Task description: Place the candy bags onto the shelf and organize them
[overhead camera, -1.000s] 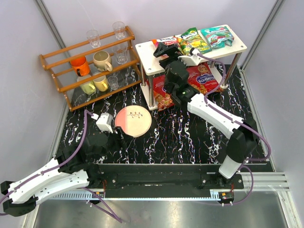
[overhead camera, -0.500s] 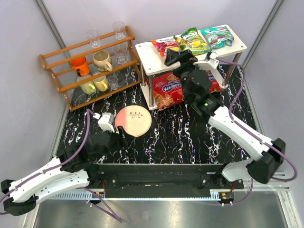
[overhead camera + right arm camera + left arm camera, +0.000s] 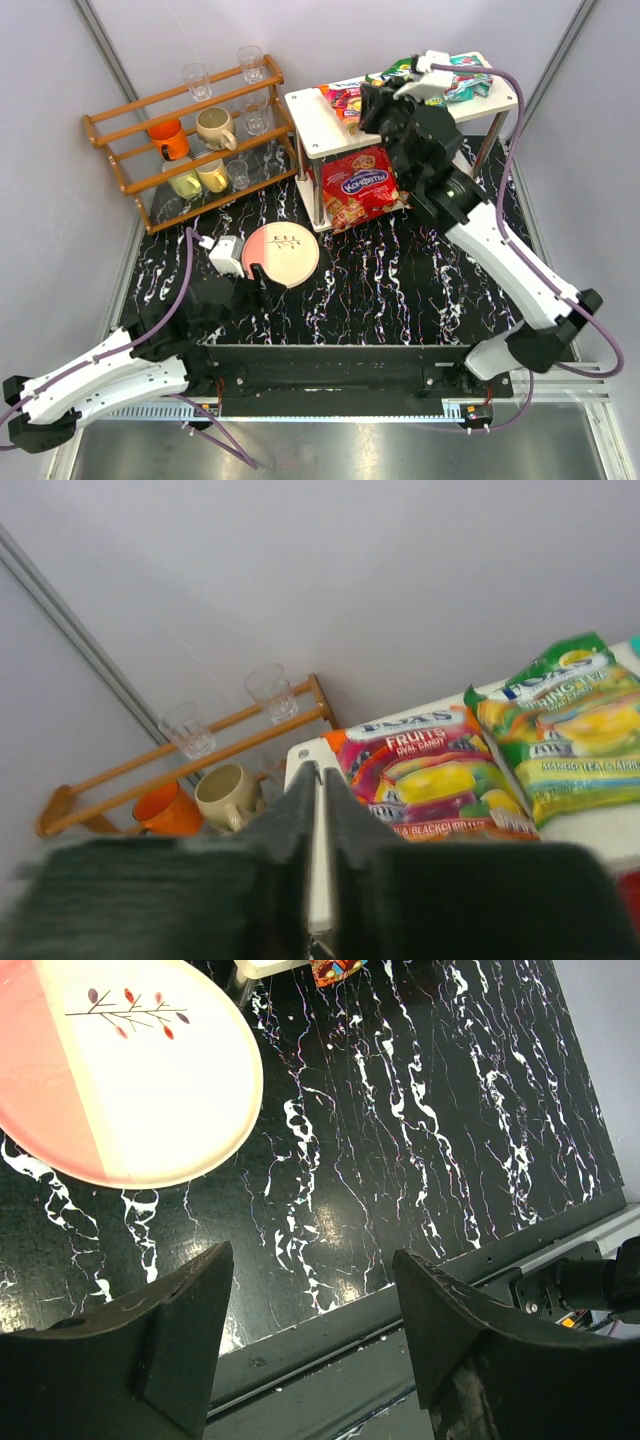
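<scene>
The white two-tier shelf [image 3: 308, 118] stands at the back right. On its top lie an orange candy bag [image 3: 345, 97], a yellow-green one [image 3: 398, 68] partly hidden by my right arm, and a teal one [image 3: 472, 76]. A red candy bag [image 3: 362, 186] lies on the lower tier and sticks out at the front. My right gripper [image 3: 374, 104] hovers above the shelf top near the orange bag [image 3: 435, 780], jaws drawn together on nothing, with the yellow-green bag [image 3: 565, 730] to its right. My left gripper [image 3: 312, 1260] stands open and empty over the table's near edge.
A wooden rack [image 3: 185, 135] with cups and glasses stands at the back left. A pink and white plate [image 3: 284, 252] lies mid-table, just ahead of the left gripper, and shows in its wrist view as the plate [image 3: 130, 1080]. A metal rail [image 3: 400, 372] runs along the near edge.
My right arm has drawn back from the orange bag and risen above the shelf top, and its jaws have come together. The left arm has not moved.
</scene>
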Available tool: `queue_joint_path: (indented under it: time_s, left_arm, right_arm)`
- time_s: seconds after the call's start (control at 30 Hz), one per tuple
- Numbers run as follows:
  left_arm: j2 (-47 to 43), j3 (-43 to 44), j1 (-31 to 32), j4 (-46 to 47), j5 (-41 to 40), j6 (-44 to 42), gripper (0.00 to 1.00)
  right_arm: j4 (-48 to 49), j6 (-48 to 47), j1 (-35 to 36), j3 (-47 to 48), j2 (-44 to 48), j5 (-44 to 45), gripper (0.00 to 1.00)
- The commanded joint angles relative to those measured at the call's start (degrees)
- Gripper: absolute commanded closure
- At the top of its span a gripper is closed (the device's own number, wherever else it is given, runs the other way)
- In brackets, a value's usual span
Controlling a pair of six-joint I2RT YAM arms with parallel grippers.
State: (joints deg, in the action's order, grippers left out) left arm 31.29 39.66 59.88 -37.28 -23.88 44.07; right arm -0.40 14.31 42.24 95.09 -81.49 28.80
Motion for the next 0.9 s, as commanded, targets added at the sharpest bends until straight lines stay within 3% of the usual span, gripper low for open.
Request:
queue_joint_path:
  time_s: [0.0, 0.17, 0.53, 0.7, 0.87]
  left_arm:
    - [-0.26, 2.26, -0.29, 2.03, 0.76, -0.22, 0.32]
    - [-1.84, 2.18, -0.29, 0.63, -0.11, -0.13, 0.32]
    - [-2.99, 1.21, -0.29, 0.01, -0.2, 0.4, 0.32]
    - [-2.9, 0.77, -0.29, 0.19, -0.12, 0.92, 0.32]
    - [-3.34, 0.59, -0.2, 0.01, 0.59, 1.01, 0.32]
  right_arm:
    - [-3.82, -16.39, -1.71, 12.03, -8.14, -4.34, 1.0]
    - [-5.74, -17.82, -7.24, 18.54, -15.09, -16.99, 1.0]
    - [-18.22, -17.65, -12.36, 33.58, -27.13, -30.55, 1.0]
    - [-17.01, -15.63, -12.36, 26.84, -27.4, -31.26, 1.0]
    - [-3.04, -14.66, -12.36, 10.85, -23.63, -26.25, 1.0]
